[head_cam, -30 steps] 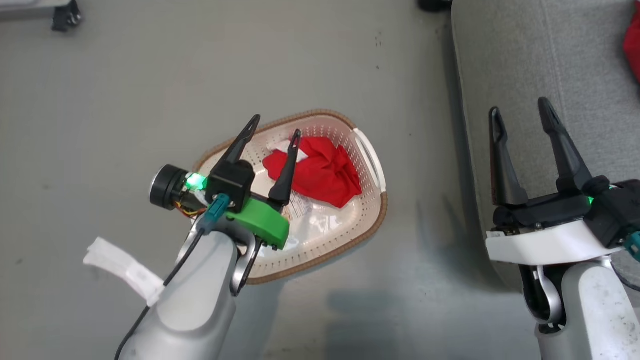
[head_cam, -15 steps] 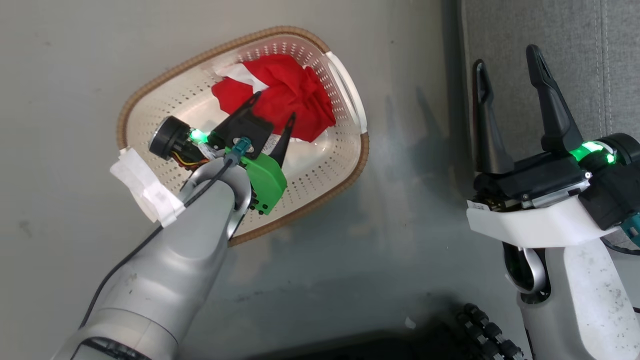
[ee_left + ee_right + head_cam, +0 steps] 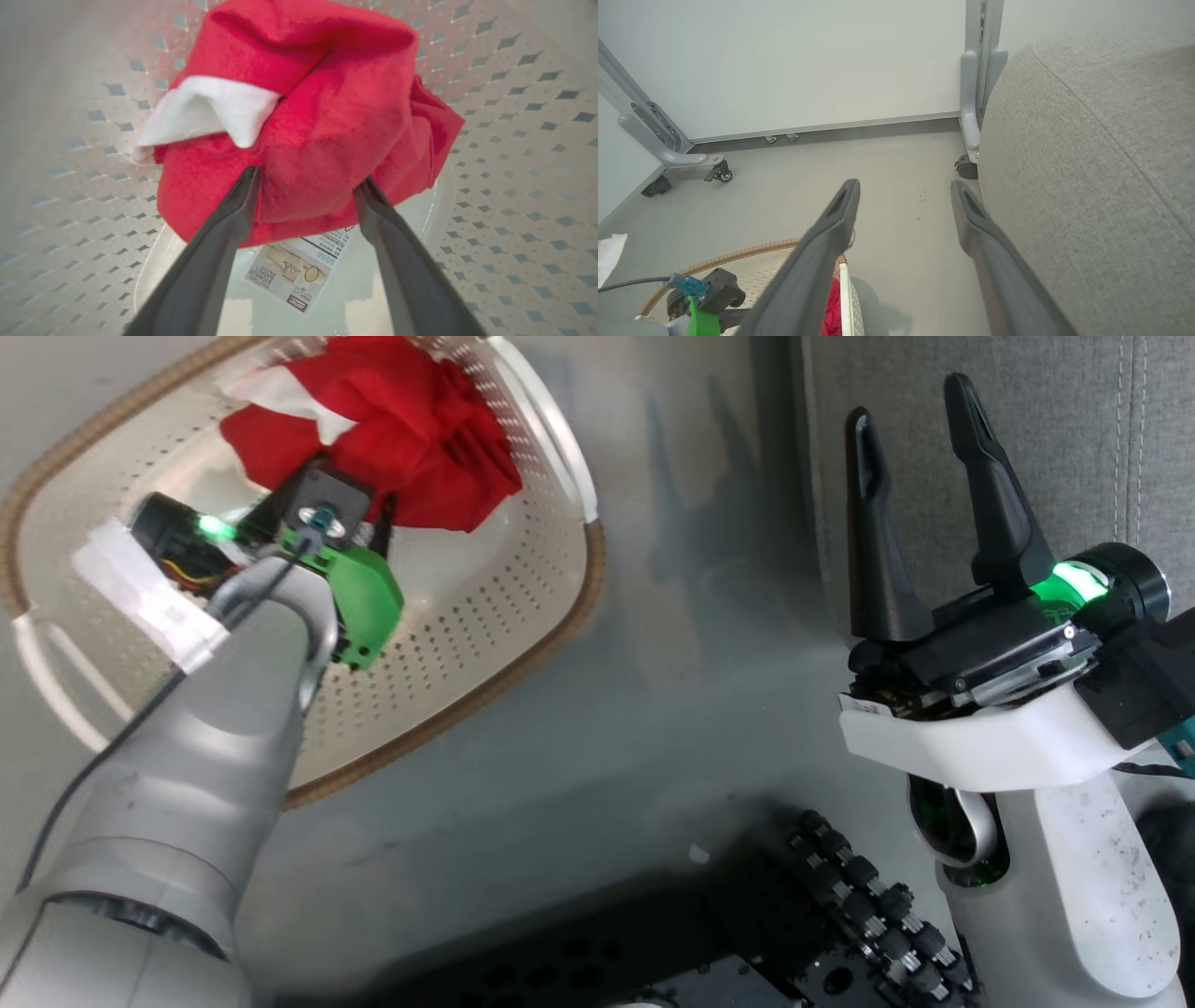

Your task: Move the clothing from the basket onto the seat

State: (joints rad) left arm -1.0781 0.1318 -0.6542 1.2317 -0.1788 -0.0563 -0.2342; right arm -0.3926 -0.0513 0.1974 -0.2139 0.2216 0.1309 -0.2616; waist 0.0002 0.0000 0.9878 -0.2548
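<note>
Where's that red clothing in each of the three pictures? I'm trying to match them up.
Head view: clothing at top left, inside the basket.
Left wrist view: centre, close up.
Right wrist view: a red sliver at the bottom edge, left of centre.
Shared landmark: the basket.

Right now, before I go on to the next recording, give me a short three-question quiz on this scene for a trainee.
1. True or false: the left gripper is shut on the clothing.
2. Fill in: the right gripper hangs open and empty beside the ___.
3. Where does the clothing lie? A: in the basket. B: on the floor. C: in the right gripper.
Key: 1 false, its jaws stand open over the clothing; 2 seat; 3 A.
</note>
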